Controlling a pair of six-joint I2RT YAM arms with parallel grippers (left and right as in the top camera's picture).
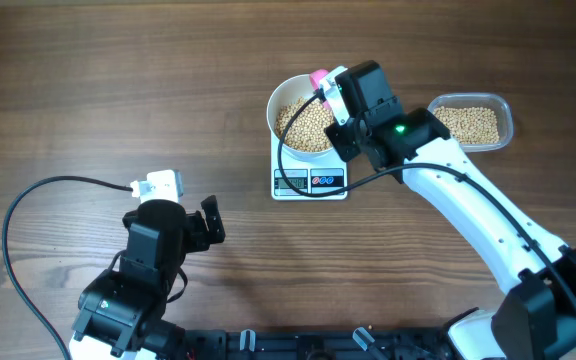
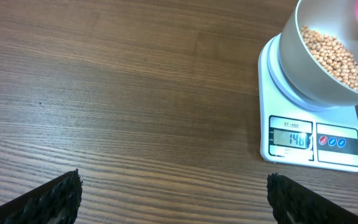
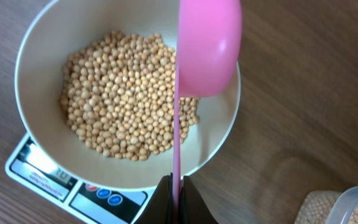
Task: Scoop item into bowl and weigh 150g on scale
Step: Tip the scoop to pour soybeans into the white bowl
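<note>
The bowl [image 1: 276, 100] is sitting on the scale [image 1: 310, 181], covering most of it and leaving only the front strip with display and buttons showing. Beans [image 1: 303, 122] are lying in a loose heap across the bowl's bottom, with bare white wall rising above them.

The right fingers [image 3: 196, 208] are pressing together on the thin handle of a pink scoop [image 3: 207, 50], pinching it at the very bottom of the right wrist view. The handle is showing edge-on as a narrow line. The scoop's head is hanging over the bowl's rim with its smooth back facing the camera, so whether anything is lying inside it cannot be told. From overhead the right wrist is hiding those fingers and most of the scoop, with only a pink sliver peeking out at the bowl's far edge.

More beans are filling a clear tub [image 1: 508, 118] right of the scale, apart from it and partly covered by the arm. In the right wrist view only its blurred corner is entering the frame.

The left fingers [image 2: 58, 199] are standing spread wide above bare tabletop [image 2: 135, 93], well left of the scale and gripping nothing. Only their dark tips are showing, cut off by the lower edge. In that view the bowl is being cropped at top and right. The display [image 2: 289, 139] is showing three digits starting 14, the last too blurred to read.
</note>
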